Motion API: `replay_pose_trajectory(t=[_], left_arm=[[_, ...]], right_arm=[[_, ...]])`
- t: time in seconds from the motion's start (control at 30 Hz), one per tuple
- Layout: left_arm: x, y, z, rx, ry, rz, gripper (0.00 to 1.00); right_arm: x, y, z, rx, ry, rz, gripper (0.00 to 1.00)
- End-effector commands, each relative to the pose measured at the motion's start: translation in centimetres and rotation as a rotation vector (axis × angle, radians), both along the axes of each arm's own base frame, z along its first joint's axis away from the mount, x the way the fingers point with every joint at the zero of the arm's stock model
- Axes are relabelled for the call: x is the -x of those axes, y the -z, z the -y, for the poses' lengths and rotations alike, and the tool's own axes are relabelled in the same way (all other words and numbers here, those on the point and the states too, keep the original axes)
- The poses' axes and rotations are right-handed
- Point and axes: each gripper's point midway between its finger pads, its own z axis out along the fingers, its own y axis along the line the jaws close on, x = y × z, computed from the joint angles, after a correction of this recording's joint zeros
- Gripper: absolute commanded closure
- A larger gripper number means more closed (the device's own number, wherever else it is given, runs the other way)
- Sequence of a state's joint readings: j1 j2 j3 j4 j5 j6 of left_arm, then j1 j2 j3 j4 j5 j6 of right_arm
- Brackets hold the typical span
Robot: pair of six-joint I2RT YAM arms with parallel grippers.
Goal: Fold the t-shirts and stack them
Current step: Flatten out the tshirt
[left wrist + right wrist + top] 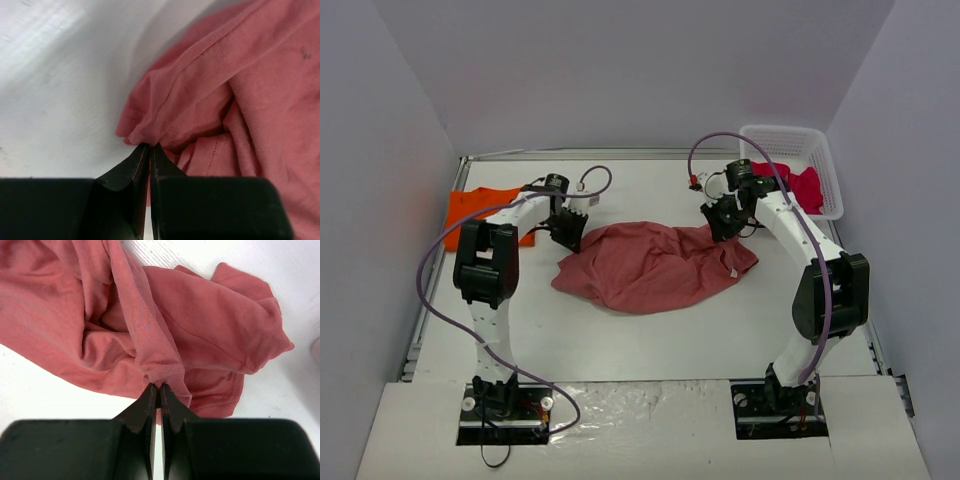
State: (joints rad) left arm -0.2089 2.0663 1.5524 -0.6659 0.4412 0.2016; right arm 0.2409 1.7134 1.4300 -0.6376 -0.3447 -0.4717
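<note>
At centre frame, the brick-red t-shirt [650, 265] lies crumpled on the counter [650, 340]; left fingers [131, 172] and right fingers [141, 410] each pinch a fold at its edges. Looks like the spreading step: next, open the left fingers and grip again.

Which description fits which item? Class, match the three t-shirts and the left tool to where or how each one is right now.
Column A
1. brick-red t-shirt
2. orange t-shirt
3. crimson-pink t-shirt
4. left tool

Column B
a. in the white basket
b. shut on a fold of cloth
c. crumpled in the middle of the table
d. lying flat at the far left

Pairs: 1-c, 2-d, 3-a, 4-b
</note>
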Motion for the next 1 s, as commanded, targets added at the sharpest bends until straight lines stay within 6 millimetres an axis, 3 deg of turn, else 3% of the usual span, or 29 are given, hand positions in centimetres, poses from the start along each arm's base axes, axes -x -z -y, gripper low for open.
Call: replay_pose_trajectory(t=[0.0,0.03,0.07,0.1,0.2,0.3,0.47,0.97], left_arm=[[0.7,-0.5,0.1,-0.033,0.035,0.017,0.97],[0.8,-0.4,0.1,-0.036,0.037,0.016,0.92],[0.8,-0.4,0.1,-0.035,0.041,0.017,0.78],[0.8,-0.6,0.1,-0.035,0.04,0.023,0.7],[0.4,-1.5,-0.3,-0.052,0.024,0.073,0.56],[-0.1,-3.2,-0.6,-0.056,0.02,0.134,0.48],[-0.5,-4.4,-0.9,-0.081,0.048,0.192,0.47],[-2.3,-2.2,0.1,-0.162,0.143,0.25,0.46]], right_arm=[[0.4,0.9,0.3,0.008,0.005,-0.035,1.0],[0.4,0.9,0.4,0.01,0.006,-0.038,1.0],[0.4,0.9,0.3,0.008,0.007,-0.037,1.0],[0.4,0.9,0.4,0.01,0.007,-0.038,1.0],[0.4,1.0,0.4,0.013,0.008,-0.039,1.0],[0.5,1.1,0.5,0.018,0.009,-0.039,1.0],[0.3,1.5,0.4,0.018,0.008,-0.049,1.0],[0.4,1.7,0.5,0.026,0.009,-0.053,1.0]])
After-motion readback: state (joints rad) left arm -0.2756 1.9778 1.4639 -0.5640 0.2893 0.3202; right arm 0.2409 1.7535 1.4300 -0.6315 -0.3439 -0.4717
